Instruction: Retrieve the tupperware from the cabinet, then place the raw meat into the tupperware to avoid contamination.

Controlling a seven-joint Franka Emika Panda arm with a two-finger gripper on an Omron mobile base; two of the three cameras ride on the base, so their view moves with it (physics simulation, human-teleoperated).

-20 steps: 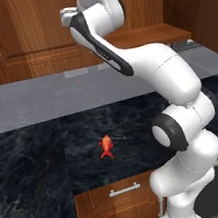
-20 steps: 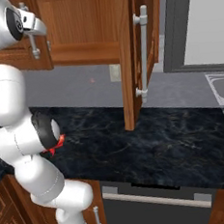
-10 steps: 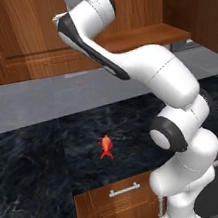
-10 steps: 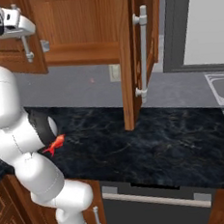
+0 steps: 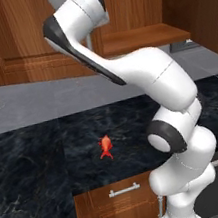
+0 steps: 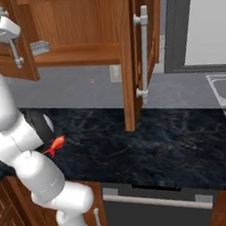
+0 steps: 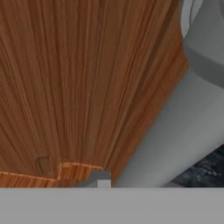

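Left base view: the white arm (image 5: 146, 79) climbs from the lower right and bends up and to the left, with its top joint in front of the wooden cabinet (image 5: 22, 40). The hand itself is mostly hidden behind the wrist. Far below and in front of that raised end, the raw meat (image 5: 106, 147) lies alone on the dark marbled counter (image 5: 33, 160), near the counter's front edge and above a low drawer with a short handle (image 5: 124, 190). A bare wooden shelf (image 5: 139, 38) shows to the right of the arm's upper part.

Right base view: the hand sits at the upper left, and the gripper (image 6: 18, 59) points towards the handle of the left cabinet door (image 6: 5, 66). Its fingers are hidden at the door's handle, and I cannot tell for sure whether they are fully closed. Just to the right of the gripper, a small pale grey tupperware (image 6: 39, 47) rests on the cabinet shelf, apart from the fingers. Further right, the other cabinet door (image 6: 129, 59) stands open with its long silver handle (image 6: 143, 53) facing out. The raw meat is well below the gripper, on the counter beside the arm's lower body.

Hand view: wood grain of the cabinet lies close ahead, with a curved grey shape (image 7: 183, 127) to the right and a sliver of counter at the lower right corner. The fingertips are hard to make out at the bottom.
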